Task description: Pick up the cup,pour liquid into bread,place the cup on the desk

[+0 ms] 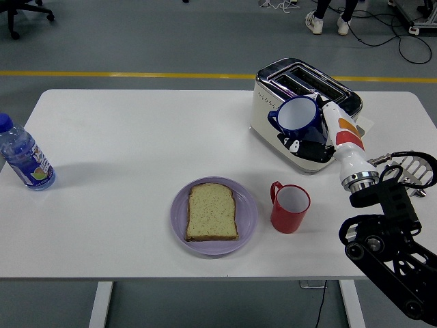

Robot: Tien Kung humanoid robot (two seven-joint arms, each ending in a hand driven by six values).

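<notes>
1. Head view: a blue cup (298, 116) with a white inside hangs in the air in front of the toaster (300, 109), tilted so its mouth faces toward 10 o'clock, with its handle on the left.
2. Black fingers of the right hand (307, 142) wrap the cup's lower body and hold it clear of the table (136, 171).
3. Toward 7 o'clock from the cup, a slice of bread (212, 212) lies flat on a purple plate (248, 219).
4. Just at 3 o'clock of the plate stands a red cup (290, 208), upright, its handle pointing to 10 o'clock.
5. Far off at 9 o'clock, near the table's left edge, stands a water bottle (24, 158) with a blue cap.
</notes>
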